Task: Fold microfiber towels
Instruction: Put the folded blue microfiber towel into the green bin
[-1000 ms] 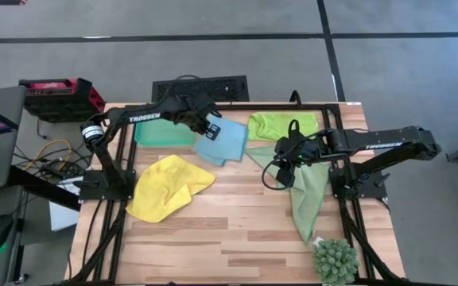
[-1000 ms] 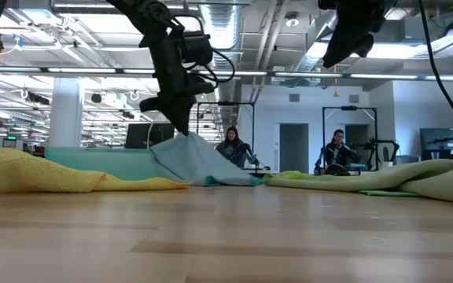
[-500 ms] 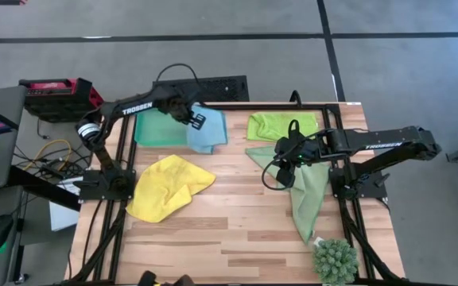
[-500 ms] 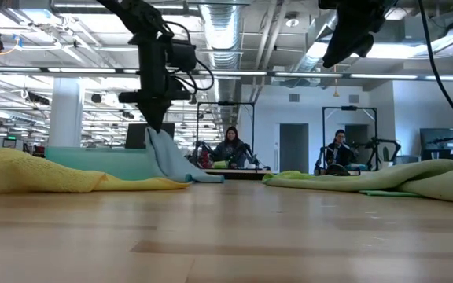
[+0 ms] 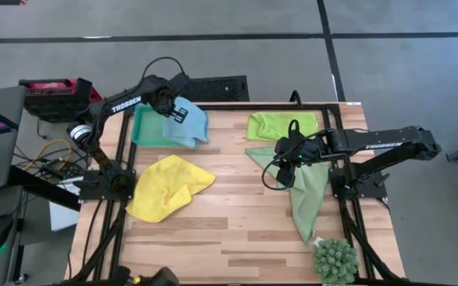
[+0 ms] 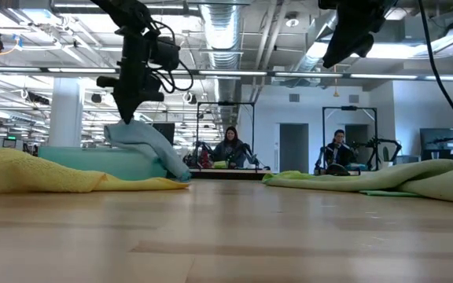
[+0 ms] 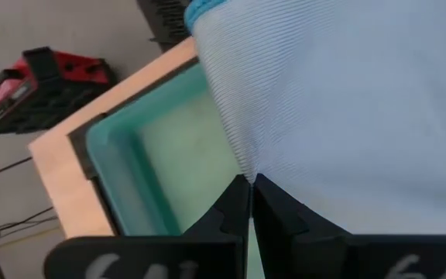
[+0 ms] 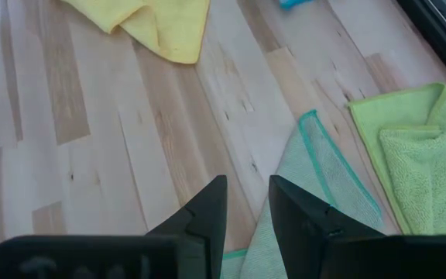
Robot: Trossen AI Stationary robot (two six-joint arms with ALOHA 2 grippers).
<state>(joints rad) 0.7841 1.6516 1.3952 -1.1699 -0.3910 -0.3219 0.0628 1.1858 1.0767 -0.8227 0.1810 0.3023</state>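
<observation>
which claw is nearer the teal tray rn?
Left. The left claw hangs over the teal tray, shut on the light blue towel. The right claw is far off, above the sage green towel.

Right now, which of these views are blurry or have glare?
Low view: nearest wooden tabletop soft and out of focus, bright ceiling lights glaring behind. Left wrist view: light blue towel fills the upper right of the frame, its weave sharp. High view: even light, faint shadows under the yellow towel.
</observation>
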